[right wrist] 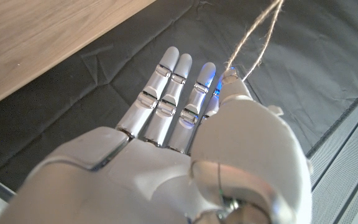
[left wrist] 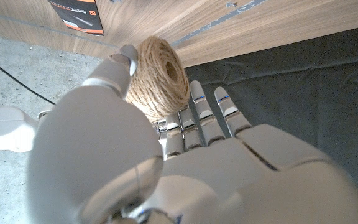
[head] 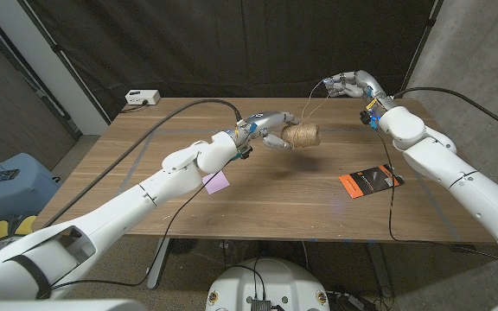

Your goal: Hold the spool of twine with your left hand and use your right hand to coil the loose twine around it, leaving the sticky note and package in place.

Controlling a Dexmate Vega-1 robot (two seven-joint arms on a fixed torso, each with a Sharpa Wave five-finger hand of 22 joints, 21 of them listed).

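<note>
Two hands busy; left hand (head: pixel 266 131) grips spool (head: pixel 302 136); right hand (head: pixel 342 86) pinches twine (head: pixel 311 105)

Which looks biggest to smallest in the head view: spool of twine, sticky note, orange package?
1. Orange package, largest.
2. Spool of twine, held above the table by the left hand, so its size is less sure.
3. Sticky note, smallest, though the left arm hides part of it.
</note>
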